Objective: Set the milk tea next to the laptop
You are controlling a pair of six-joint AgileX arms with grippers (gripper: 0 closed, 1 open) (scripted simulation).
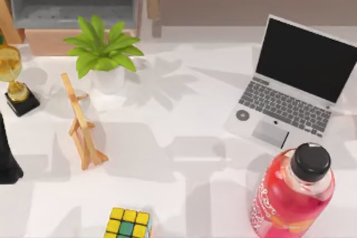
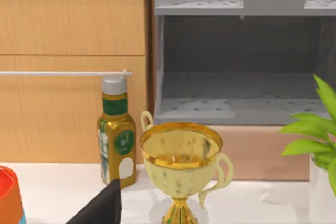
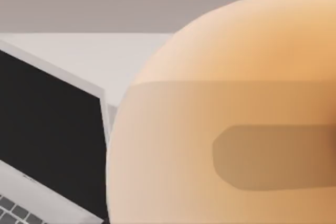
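Observation:
The milk tea looms very close in the right wrist view as a peach-orange rounded cup wall, with a darker band showing through it. Just beside it in that view is the laptop with its black screen and silver edge. From above, the laptop lies open at the table's right, screen toward the back. My left arm rests at the table's left edge, and a black part of my left gripper shows low in its wrist view.
A pink-red bottle with a black cap stands in front of the laptop. A potted plant, gold trophy, wooden stand and colour cube occupy the left half. A green-gold bottle stands behind the trophy.

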